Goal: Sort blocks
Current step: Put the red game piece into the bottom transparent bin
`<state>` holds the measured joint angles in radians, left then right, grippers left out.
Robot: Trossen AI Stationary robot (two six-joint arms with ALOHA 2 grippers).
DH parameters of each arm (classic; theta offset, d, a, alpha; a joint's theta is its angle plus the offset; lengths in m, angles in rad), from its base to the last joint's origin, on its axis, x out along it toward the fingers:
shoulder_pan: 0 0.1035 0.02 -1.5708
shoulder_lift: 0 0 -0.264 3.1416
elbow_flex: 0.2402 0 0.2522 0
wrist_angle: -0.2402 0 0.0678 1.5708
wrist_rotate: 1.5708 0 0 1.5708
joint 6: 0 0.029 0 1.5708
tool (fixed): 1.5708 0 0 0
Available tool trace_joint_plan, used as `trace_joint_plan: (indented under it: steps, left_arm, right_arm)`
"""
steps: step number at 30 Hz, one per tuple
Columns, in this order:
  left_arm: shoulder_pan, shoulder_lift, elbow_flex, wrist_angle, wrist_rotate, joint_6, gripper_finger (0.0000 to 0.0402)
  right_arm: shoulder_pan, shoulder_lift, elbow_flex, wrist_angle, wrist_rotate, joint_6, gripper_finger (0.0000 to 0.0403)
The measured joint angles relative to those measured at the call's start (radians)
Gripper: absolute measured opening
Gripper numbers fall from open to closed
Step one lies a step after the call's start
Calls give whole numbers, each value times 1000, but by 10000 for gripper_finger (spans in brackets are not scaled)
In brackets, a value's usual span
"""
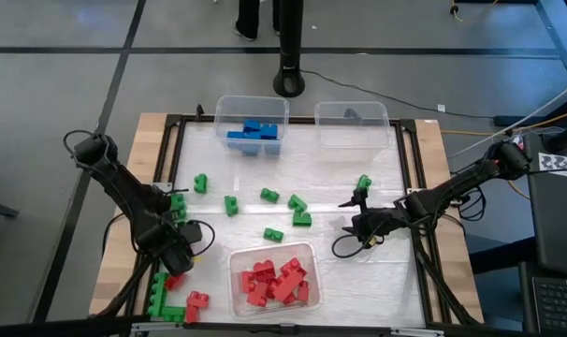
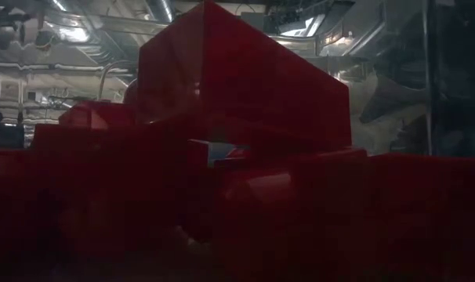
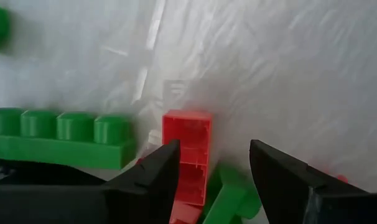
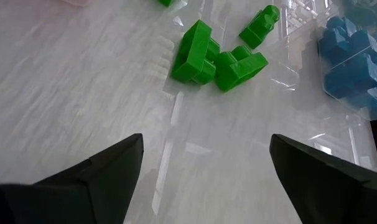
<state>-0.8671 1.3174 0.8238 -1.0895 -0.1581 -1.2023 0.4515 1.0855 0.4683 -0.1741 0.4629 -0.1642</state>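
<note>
My left gripper (image 1: 177, 265) (image 3: 213, 147) points down, open, at the table's near left. A red block (image 3: 187, 140) (image 1: 174, 280) lies on the table between its fingers, close to one of them. Beside it lie a long green block (image 3: 58, 134) (image 1: 159, 298) and another green block (image 3: 229, 199). Several green blocks (image 1: 269, 195) (image 4: 195, 53) are scattered mid-table. My right gripper (image 1: 352, 227) (image 4: 204, 155) waits open and slanted down at the right, with nothing between its fingers. My left gripper comes from above, pointing down, with the red block's long side (image 3: 176, 134) right beside one finger (image 3: 157, 174). The other finger stands clear of it. Whether the near finger touches the block, I cannot tell. The block rests on the table.
A clear bin (image 1: 251, 105) with blue blocks (image 1: 254, 133) and a second clear bin (image 1: 352, 110) stand at the far edge. A bin (image 1: 235, 257) of red blocks (image 2: 237, 157) sits at the near middle and fills the low view. Two more red blocks lie near left.
</note>
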Motion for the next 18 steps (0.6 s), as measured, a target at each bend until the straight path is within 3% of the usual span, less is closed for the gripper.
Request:
trace_joint_plan:
  steps: [18]
  left_arm:
    - [-5, 0, -147, 157, 22, 18, 180]
  right_arm:
    - [0, 0, 0, 0, 1, 0, 351]
